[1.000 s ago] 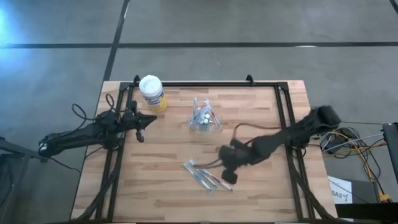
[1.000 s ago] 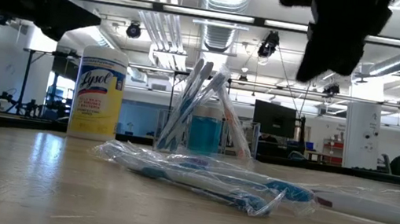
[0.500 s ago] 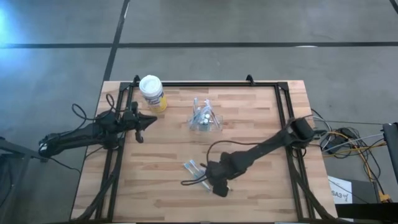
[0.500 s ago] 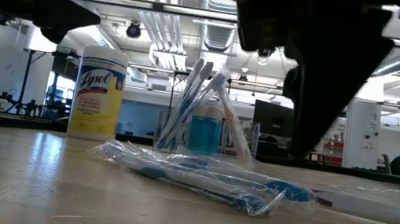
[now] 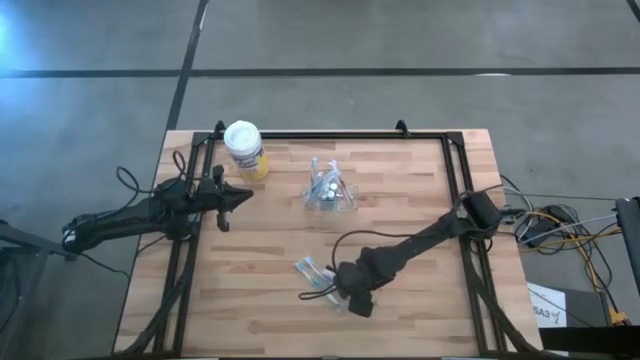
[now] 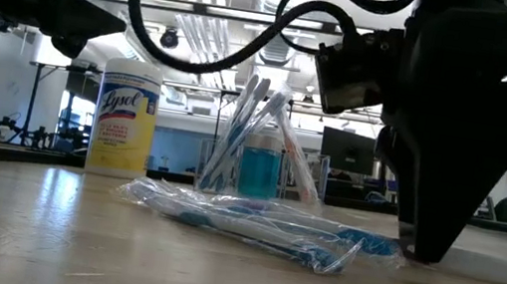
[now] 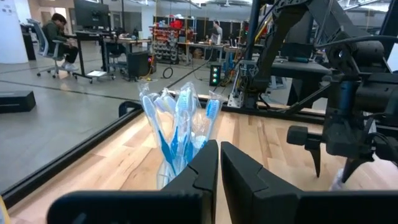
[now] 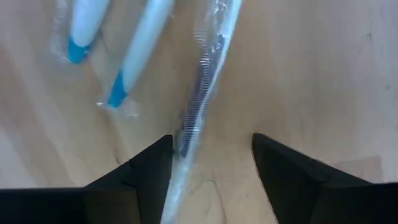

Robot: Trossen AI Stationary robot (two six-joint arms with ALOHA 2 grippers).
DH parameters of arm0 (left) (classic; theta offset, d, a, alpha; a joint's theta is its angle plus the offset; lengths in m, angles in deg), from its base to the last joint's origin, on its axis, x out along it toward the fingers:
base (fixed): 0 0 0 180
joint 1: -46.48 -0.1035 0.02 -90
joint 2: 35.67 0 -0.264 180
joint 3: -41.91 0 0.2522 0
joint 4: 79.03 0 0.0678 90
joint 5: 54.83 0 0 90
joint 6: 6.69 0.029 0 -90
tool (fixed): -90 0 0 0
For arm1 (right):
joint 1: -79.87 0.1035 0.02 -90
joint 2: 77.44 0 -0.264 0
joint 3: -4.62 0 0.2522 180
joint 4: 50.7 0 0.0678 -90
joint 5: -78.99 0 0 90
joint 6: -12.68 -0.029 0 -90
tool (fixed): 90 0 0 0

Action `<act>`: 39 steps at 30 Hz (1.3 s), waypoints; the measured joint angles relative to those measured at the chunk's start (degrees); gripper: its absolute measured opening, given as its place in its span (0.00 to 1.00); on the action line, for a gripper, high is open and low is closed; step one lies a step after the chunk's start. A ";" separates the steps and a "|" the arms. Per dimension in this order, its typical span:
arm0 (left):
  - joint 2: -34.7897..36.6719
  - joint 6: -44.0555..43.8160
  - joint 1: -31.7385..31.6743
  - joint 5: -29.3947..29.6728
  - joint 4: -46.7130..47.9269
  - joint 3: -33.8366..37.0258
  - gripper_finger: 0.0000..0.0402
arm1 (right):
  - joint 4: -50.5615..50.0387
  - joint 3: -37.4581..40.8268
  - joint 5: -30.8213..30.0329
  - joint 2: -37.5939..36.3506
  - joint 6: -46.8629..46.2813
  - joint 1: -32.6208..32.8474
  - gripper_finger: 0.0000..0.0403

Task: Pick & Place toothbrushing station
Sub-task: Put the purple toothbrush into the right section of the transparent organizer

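Overhead, wooden table (image 5: 400, 190); right gripper (image 5: 345, 296) jaws apart, left gripper (image 5: 232, 197) seemingly together.

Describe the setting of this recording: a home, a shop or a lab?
Most likely a robotics lab or open workshop: a bare concrete floor surrounds the wooden table, exposed ceiling ducts run overhead, and a person sits at a monitor desk behind.

The right gripper (image 5: 352, 300) sits low over the wrapped toothbrushes (image 5: 318, 279) lying on the table (image 5: 420, 180). Beyond it stands the holder (image 5: 329, 190); the canister (image 5: 244, 150) stands farther, beside the left gripper (image 5: 238, 197).
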 joint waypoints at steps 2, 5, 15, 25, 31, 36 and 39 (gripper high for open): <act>0.00 -0.11 0.00 0.00 0.00 0.00 0.06 | 0.61 0.64 -0.10 -0.15 -0.01 -0.01 0.50; 0.00 -0.12 0.00 0.01 0.00 0.00 0.06 | 0.78 1.24 -0.29 -0.26 0.00 -0.18 0.43; 0.00 -0.12 0.00 0.02 0.00 0.00 0.05 | -1.36 1.77 -0.87 -1.19 0.42 -1.85 0.05; -0.12 -0.13 0.00 0.12 0.17 0.02 0.04 | -0.69 4.77 -11.17 -15.84 2.86 -1.97 0.06; -0.17 0.43 0.02 0.09 0.33 0.04 0.05 | 22.08 14.01 -15.34 -27.00 15.08 -2.39 0.06; -0.18 0.50 0.03 -0.11 -0.23 0.55 0.05 | 44.69 25.07 -15.39 -31.98 26.99 -5.04 0.06; -0.27 1.39 0.06 -5.21 -1.67 1.03 0.03 | 55.51 30.19 -15.36 -32.71 32.87 -7.78 0.06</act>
